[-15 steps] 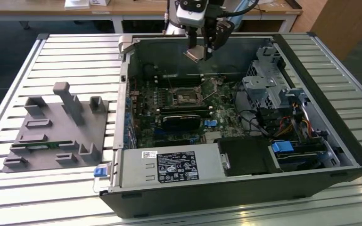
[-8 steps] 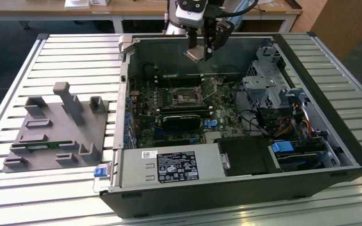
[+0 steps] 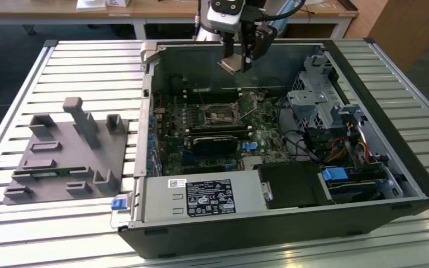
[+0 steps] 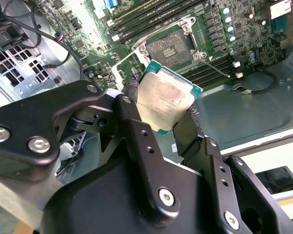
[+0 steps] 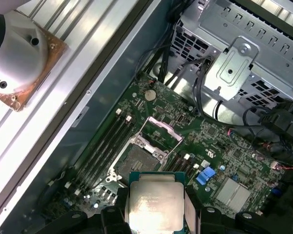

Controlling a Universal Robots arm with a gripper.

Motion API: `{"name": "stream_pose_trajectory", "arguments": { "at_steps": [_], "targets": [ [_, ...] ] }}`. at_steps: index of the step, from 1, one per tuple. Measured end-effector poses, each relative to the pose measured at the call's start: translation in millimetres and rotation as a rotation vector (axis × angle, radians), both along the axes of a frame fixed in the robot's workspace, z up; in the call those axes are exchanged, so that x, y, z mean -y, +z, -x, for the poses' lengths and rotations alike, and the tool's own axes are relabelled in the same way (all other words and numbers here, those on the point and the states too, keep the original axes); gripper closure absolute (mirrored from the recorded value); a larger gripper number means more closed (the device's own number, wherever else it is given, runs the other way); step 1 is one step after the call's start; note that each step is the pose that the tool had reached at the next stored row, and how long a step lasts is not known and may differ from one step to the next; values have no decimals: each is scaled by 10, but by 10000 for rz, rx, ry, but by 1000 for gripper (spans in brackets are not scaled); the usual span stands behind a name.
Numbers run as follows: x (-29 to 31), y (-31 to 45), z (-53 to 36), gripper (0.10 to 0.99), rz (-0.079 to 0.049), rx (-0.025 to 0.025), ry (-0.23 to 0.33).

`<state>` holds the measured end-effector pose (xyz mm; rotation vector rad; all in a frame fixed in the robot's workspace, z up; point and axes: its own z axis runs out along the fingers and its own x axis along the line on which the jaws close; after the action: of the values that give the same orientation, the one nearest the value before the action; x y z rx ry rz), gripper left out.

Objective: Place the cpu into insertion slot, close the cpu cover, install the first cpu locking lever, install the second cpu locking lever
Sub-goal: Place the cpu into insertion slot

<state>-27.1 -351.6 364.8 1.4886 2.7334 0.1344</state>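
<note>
Gripper (image 4: 162,101) clamps the cpu (image 4: 172,92) by two opposite edges, its pads (image 4: 193,116) hiding those edges. It hangs over the case's (image 3: 289,234) far side; the slot (image 5: 136,162) lies bare, cover (image 5: 161,130) raised.

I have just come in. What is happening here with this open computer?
A robot arm's claw holds the cpu, gripped by its edges, in the air above the motherboard inside the open computer case. The insertion slot is empty, and the cpu cover stands open beside it. The chip is not yet placed.
</note>
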Motion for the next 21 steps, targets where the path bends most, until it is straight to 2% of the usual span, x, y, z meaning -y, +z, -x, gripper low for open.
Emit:
{"name": "stream_pose_trajectory", "arguments": {
  "at_steps": [21],
  "targets": [
    [0, -15, 0, 549, 1, 0, -435]
  ]
}}
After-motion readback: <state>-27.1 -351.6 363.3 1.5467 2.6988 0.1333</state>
